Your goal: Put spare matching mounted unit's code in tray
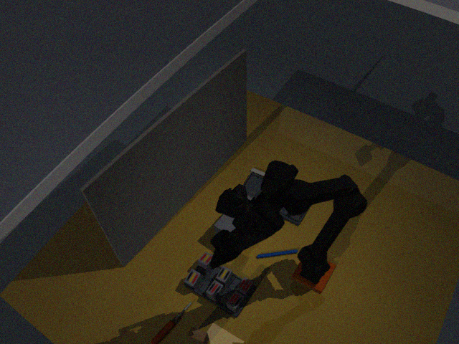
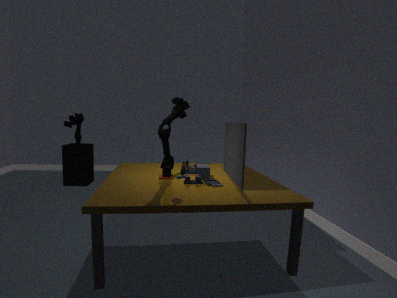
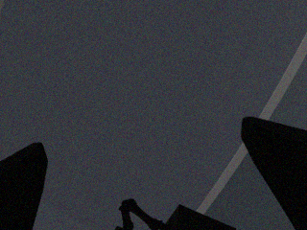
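My gripper [image 3: 145, 140] is open and empty. It is raised high above the table; the wrist view shows only walls and a distant arm between its fingers. A dark rack [image 1: 236, 314] holds several grey units with coloured labels, such as a yellow-striped unit [image 1: 223, 274] and a red-striped unit [image 1: 214, 289]. A smaller rack [image 2: 193, 182] holds units with coloured labels; the arm mostly hides it in the top view. A flat grey tray-like piece with a white strip [image 1: 258, 172] [image 2: 218, 185] lies near it. Which unit is the mounted one, and all part codes, cannot be read.
A grey box [image 1: 224, 223] [image 2: 202, 171] stands between the racks. A tall panel [image 1: 178, 159] [image 2: 234, 150] stands beside them. A blue pen [image 1: 277, 254] lies near my orange base plate [image 1: 326, 278]. A screwdriver [image 1: 163, 331] and a pale block [image 1: 222, 335] are at the bottom.
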Tool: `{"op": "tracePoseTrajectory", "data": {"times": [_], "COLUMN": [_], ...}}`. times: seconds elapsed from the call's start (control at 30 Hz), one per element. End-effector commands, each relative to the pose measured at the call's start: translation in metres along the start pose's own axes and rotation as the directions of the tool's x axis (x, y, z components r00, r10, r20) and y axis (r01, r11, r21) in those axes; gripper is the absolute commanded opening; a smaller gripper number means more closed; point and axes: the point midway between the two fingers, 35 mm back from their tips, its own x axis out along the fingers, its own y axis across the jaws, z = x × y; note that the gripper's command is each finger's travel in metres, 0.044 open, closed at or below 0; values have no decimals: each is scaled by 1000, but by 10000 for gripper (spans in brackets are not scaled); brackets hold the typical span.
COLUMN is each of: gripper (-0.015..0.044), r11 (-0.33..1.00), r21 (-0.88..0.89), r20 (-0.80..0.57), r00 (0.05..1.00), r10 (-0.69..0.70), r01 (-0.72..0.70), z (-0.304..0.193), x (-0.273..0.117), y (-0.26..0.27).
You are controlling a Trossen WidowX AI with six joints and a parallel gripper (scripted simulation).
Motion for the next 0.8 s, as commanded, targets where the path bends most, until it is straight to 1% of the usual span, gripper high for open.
{"op": "tracePoseTrajectory", "data": {"times": [0.0, 0.13, 0.3, 0.5, 0.63, 0.77], "gripper": [440, 440, 440, 440, 440, 440], "r11": [990, 936, 813, 594, 458, 257], "r21": [-55, -115, -117, -98, -75, -35], "r20": [61, 129, 194, 229, 217, 157], "r00": [990, 939, 816, 599, 463, 260], "r10": [-129, -318, -545, -768, -859, -953], "r01": [132, 333, 570, 799, 886, 966], "z": [22, 51, 85, 122, 135, 144], "x": [0, -11, -38, -96, -135, -191], "y": [-35, -90, -153, -219, -249, -284]}}
